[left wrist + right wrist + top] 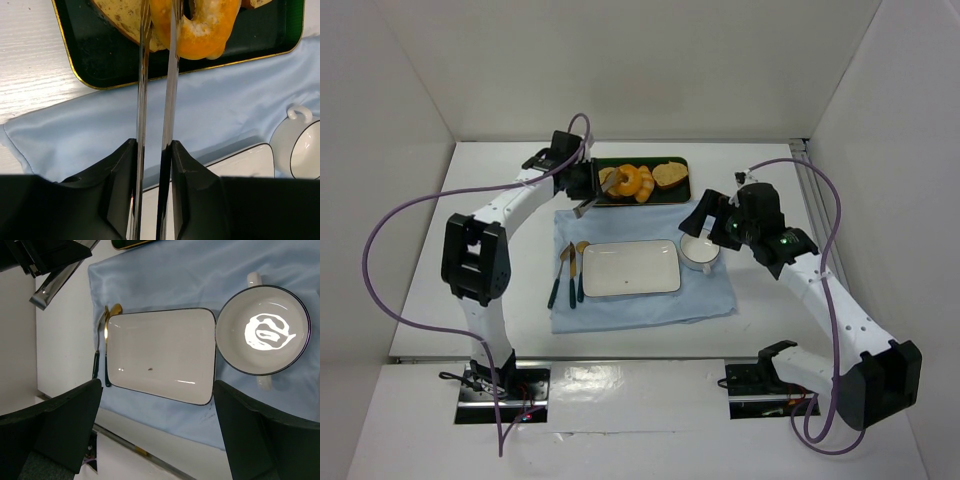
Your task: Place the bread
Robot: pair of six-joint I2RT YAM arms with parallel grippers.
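The bread is a glossy orange ring bun, pinched between the two blades of metal tongs over the dark gold-rimmed tray. I cannot tell whether it still rests on the tray. My left gripper is shut on the tongs. In the top view the bread is at the tray's left half, just right of my left gripper. My right gripper is open and empty above the white rectangular plate and cup; its midpoint lies over the cup.
A toast slice lies beside the bread, with another toast and a ridged roll on the tray. The plate, the cup and the cutlery lie on a light blue cloth. White walls enclose the table.
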